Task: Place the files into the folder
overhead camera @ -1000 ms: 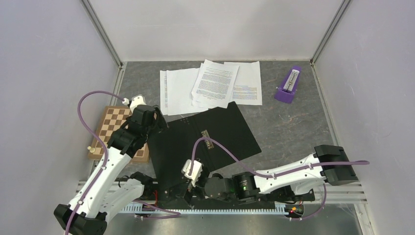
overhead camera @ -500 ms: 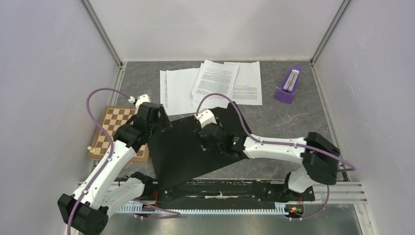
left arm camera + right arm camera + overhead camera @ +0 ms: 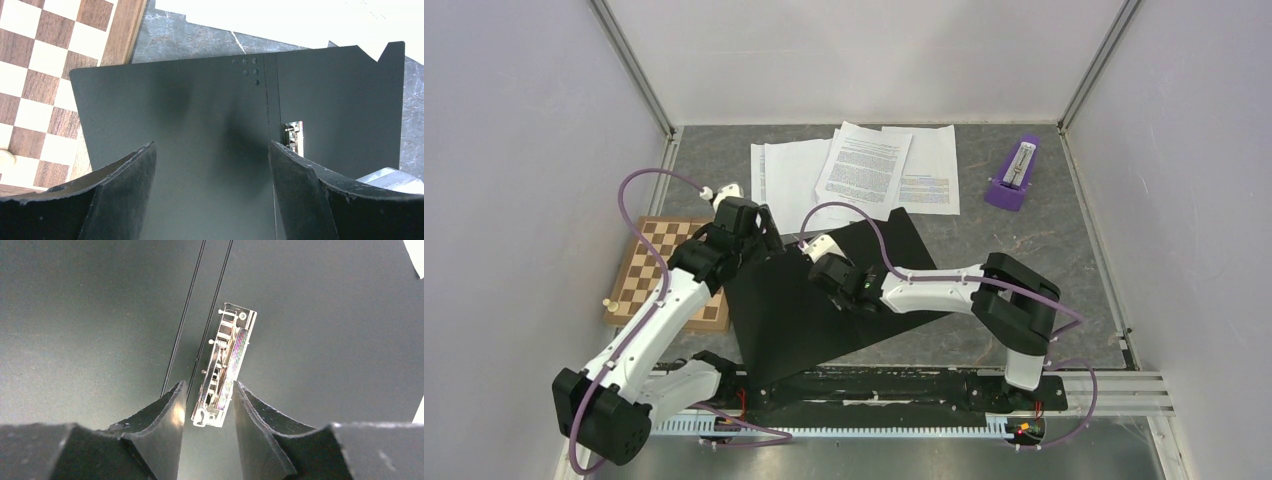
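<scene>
The folder (image 3: 794,320) lies open on the counter (image 3: 1024,250), black inside up and bare, with its near edge close to the arm bases. So the opening is done, and nothing is filed yet.

Over the folder's left leaf hangs the left arm (image 3: 664,310). Its jaws are spread wide and hold nothing. The right arm (image 3: 934,285) reaches in over the folder's spine. Its jaws stand a little apart on either side of the near end of the metal spine clip (image 3: 223,365). I can't tell whether they touch it.

Left of the folder sits the chessboard (image 3: 659,262), partly under that leaf.

Just beyond the folder's far edge the files (image 3: 864,170) lie fanned out, all outside it. To my eye nearly everything remains: work the clip, bring the sheets over, seat them.
</scene>
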